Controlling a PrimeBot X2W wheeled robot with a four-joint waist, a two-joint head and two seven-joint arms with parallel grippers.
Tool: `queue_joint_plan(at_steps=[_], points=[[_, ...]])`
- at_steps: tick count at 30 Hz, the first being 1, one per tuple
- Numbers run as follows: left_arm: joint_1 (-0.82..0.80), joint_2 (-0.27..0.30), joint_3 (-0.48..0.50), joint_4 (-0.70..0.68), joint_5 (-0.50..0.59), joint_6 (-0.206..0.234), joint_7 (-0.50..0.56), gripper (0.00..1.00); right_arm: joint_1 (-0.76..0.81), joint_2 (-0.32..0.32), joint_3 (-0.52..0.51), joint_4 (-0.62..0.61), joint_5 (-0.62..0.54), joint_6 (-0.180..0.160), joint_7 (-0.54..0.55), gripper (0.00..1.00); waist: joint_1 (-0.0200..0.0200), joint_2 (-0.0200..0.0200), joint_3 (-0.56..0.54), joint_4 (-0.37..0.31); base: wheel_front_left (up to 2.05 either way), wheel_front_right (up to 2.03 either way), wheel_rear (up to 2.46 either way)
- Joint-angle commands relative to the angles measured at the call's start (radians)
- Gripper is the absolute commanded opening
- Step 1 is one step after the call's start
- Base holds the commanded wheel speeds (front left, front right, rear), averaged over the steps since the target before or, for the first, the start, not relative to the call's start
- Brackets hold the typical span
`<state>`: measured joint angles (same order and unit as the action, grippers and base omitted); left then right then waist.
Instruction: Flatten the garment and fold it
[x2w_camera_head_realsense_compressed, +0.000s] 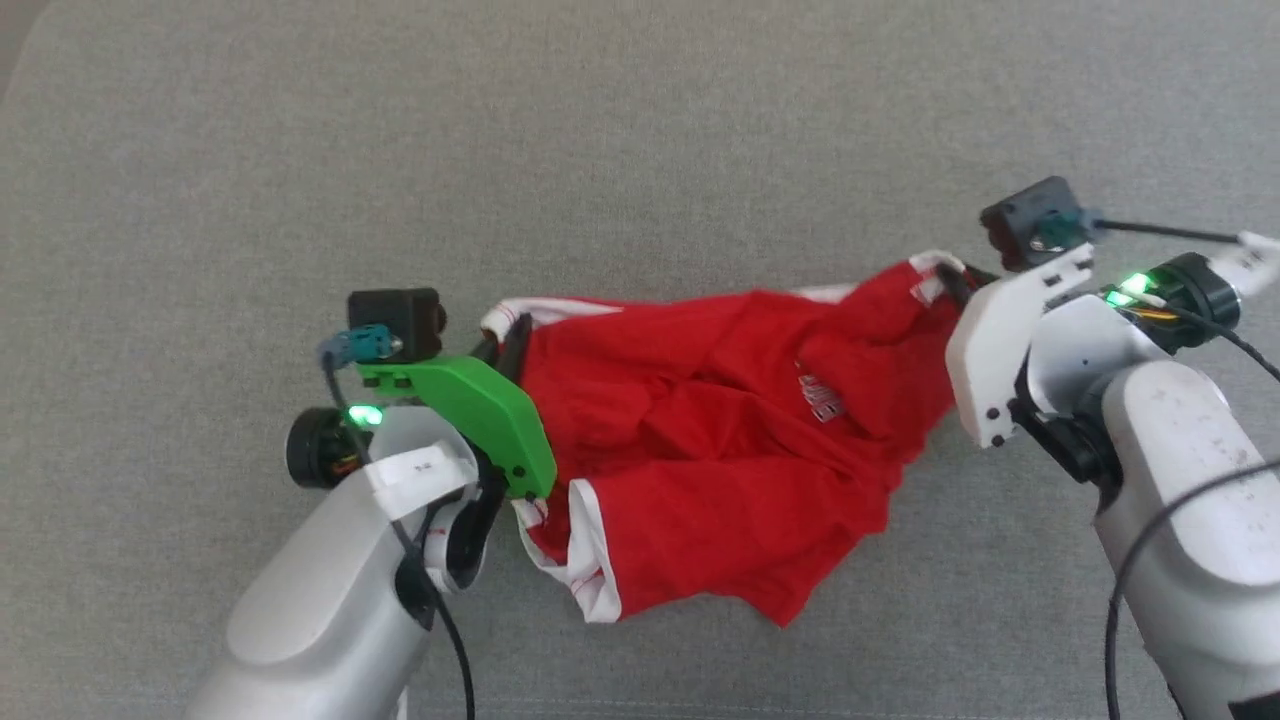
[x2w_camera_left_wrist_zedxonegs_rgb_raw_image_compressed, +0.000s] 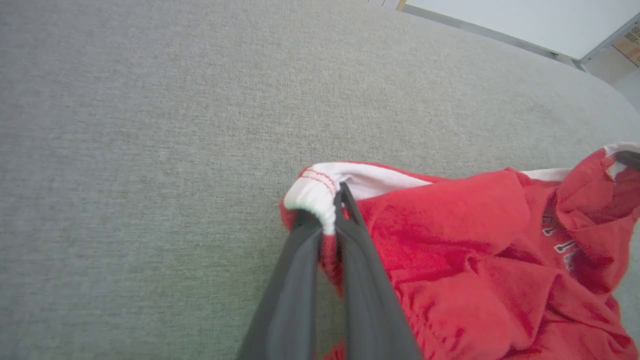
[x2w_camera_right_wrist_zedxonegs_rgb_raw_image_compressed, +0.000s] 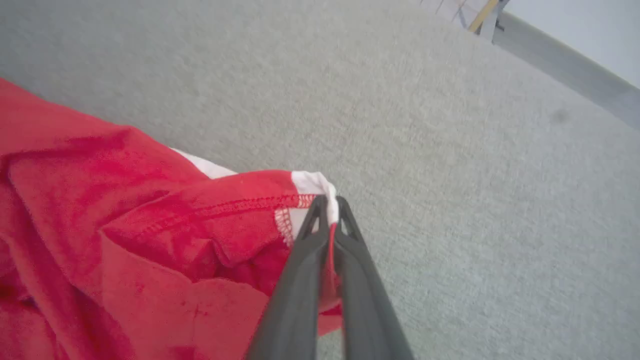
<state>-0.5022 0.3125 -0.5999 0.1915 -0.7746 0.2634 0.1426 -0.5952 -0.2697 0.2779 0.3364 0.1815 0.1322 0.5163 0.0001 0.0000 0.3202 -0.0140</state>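
Observation:
The garment (x2w_camera_head_realsense_compressed: 700, 430), red shorts with white stripes and small lettering, hangs crumpled between my two grippers over the grey surface. My left gripper (x2w_camera_head_realsense_compressed: 510, 335) is shut on its left white-edged corner; in the left wrist view the dark fingers (x2w_camera_left_wrist_zedxonegs_rgb_raw_image_compressed: 350, 235) pinch that white hem (x2w_camera_left_wrist_zedxonegs_rgb_raw_image_compressed: 320, 195). My right gripper (x2w_camera_head_realsense_compressed: 950, 280) is shut on the right corner, and in the right wrist view its fingertips (x2w_camera_right_wrist_zedxonegs_rgb_raw_image_compressed: 327, 210) clamp the red and white hem of the garment (x2w_camera_right_wrist_zedxonegs_rgb_raw_image_compressed: 150, 225). The cloth sags in folds between the two grips, with one leg opening hanging low at the front.
A grey fabric surface (x2w_camera_head_realsense_compressed: 600, 150) spreads all around the shorts. Its far edge and a pale floor (x2w_camera_left_wrist_zedxonegs_rgb_raw_image_compressed: 525, 20) lie at the upper right of the left wrist view. Cables run from both wrists.

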Motion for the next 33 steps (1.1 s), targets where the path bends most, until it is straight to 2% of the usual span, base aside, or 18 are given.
queue_joint_plan(at_steps=[1, 7, 13, 17, 22, 26, 33], points=[[0.000, 0.006, 0.020, -0.014, -0.008, -0.014, -0.030, 0.00, 0.034, 0.005, -0.021, -0.037, -0.001, -0.002, -0.051, 0.00, -0.0001, 0.0000, -0.043, -0.009, 0.00, 0.00, 0.00], [-0.010, 0.027, 0.086, -0.093, -0.066, -0.081, -0.085, 0.00, 0.144, 0.030, -0.084, -0.198, 0.003, -0.002, -0.164, 0.00, -0.0001, 0.0000, -0.105, -0.035, 0.00, 0.00, 0.00], [-0.075, 0.068, 0.124, -0.186, -0.130, -0.142, -0.027, 0.00, 0.156, 0.037, -0.114, -0.328, 0.005, -0.002, -0.183, 0.00, -0.0001, 0.0000, -0.138, -0.064, 0.00, 0.00, 0.00], [-0.162, 0.077, 0.153, -0.220, -0.175, -0.162, 0.029, 0.00, 0.093, 0.025, -0.128, -0.367, 0.009, -0.002, -0.158, 0.00, -0.0001, 0.0000, -0.133, -0.078, 0.00, 0.00, 0.00], [-0.299, 0.077, 0.196, -0.191, -0.198, -0.167, 0.058, 0.00, -0.035, -0.009, -0.109, -0.357, 0.006, -0.002, -0.135, 0.00, -0.0001, 0.0000, -0.098, -0.094, 0.00, 0.00, 0.00], [-0.420, 0.066, 0.237, -0.148, -0.201, -0.154, 0.054, 0.00, -0.168, -0.009, -0.100, -0.316, 0.019, -0.002, -0.121, 0.00, -0.0001, 0.0000, -0.041, -0.107, 0.00, 0.00, 0.00], [-0.680, 0.048, 0.309, -0.031, -0.166, -0.135, -0.013, 0.00, -0.463, 0.009, -0.110, -0.194, -0.009, -0.002, -0.155, 0.00, -0.0001, 0.0000, 0.102, -0.129, 0.00, 0.00, 0.00]])
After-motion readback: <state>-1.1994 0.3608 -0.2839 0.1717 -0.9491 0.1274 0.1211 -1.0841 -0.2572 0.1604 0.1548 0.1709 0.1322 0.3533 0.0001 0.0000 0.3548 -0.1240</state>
